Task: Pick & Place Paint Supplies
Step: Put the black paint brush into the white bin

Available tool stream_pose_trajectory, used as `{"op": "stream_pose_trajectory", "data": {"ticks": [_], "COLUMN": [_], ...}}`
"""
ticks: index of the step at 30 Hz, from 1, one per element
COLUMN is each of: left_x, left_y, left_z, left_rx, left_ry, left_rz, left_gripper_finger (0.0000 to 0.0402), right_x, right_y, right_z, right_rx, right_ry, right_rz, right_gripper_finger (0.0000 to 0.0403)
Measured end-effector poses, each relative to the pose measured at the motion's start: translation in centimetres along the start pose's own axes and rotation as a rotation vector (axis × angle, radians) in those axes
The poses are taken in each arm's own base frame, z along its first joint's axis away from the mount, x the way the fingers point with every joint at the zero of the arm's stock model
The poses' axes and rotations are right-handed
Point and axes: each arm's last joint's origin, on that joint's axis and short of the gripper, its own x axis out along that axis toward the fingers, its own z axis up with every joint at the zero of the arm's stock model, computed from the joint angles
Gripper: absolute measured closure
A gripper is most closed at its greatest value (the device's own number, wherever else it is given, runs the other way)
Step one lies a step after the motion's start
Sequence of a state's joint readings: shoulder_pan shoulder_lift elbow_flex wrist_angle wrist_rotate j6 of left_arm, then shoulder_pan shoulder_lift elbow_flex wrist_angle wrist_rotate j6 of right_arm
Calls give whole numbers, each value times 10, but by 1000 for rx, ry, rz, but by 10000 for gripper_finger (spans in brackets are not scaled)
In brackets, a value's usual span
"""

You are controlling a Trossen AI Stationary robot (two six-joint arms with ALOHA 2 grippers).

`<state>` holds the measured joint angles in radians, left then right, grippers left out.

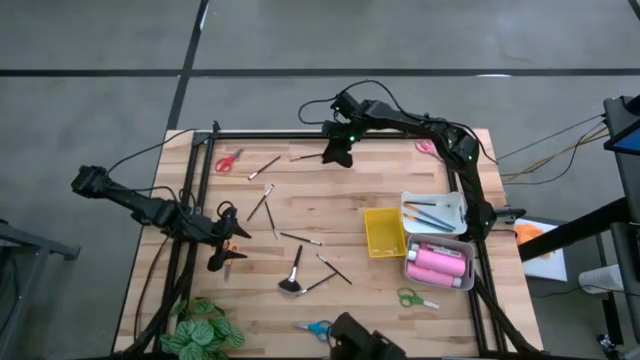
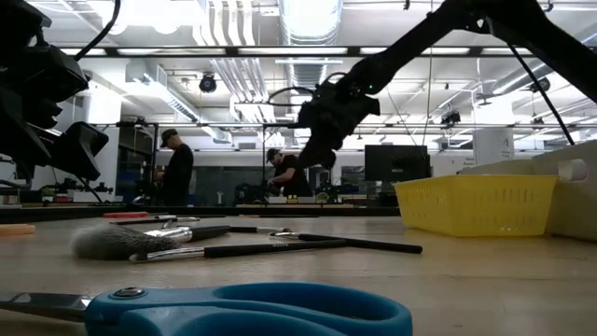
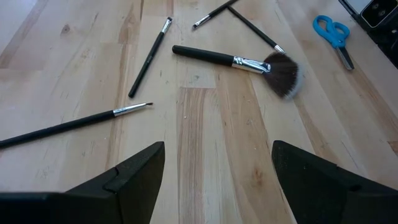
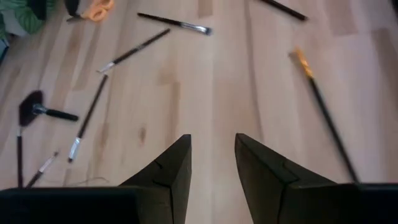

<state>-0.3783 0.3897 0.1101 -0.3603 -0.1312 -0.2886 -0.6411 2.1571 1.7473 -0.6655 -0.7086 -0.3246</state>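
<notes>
Thin brushes (image 1: 300, 238) lie scattered flat over the wooden table's middle, along with a fluffy black brush (image 1: 292, 275). My right gripper (image 4: 212, 155) hangs over the far side of the table (image 1: 338, 157), open, with bare wood showing between its fingers. An orange-tipped brush (image 4: 323, 118) lies on the wood beside it. My left gripper (image 3: 217, 168) waits open and low at the table's left (image 1: 225, 258), and the fluffy brush (image 3: 249, 62) lies ahead of it. Pink bottles (image 1: 438, 265) lie in a grey bin.
A yellow tray (image 1: 382, 232) and a white tray holding brushes (image 1: 435, 212) stand at the right. Red (image 1: 228, 160), pink (image 1: 425, 147), orange (image 1: 232, 245), green (image 1: 415, 298) and blue scissors (image 1: 315, 327) lie around. A leafy plant (image 1: 205, 330) sits at the near left corner.
</notes>
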Motion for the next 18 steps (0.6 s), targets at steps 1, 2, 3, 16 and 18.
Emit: {"op": "stream_pose_trajectory", "data": {"ticks": [1, 2, 3, 16, 18], "left_x": [0, 0, 0, 0, 0], "left_y": [0, 0, 0, 0, 0], "left_z": [0, 0, 0, 0, 0], "left_rx": [0, 0, 0, 0, 0], "left_ry": [1, 0, 0, 1, 0], "left_rz": [0, 0, 0, 0, 0], "left_gripper_finger": [101, 101, 101, 101, 101], "right_x": [2, 5, 8, 11, 9], "right_y": [2, 4, 5, 11, 14], "right_z": [1, 1, 1, -8, -10], "right_rx": [0, 5, 13, 76, 49], "right_ry": [-5, -7, -10, -144, -184], "right_rz": [3, 5, 6, -197, -224], "right_gripper_finger": [280, 280, 280, 280, 280]}}
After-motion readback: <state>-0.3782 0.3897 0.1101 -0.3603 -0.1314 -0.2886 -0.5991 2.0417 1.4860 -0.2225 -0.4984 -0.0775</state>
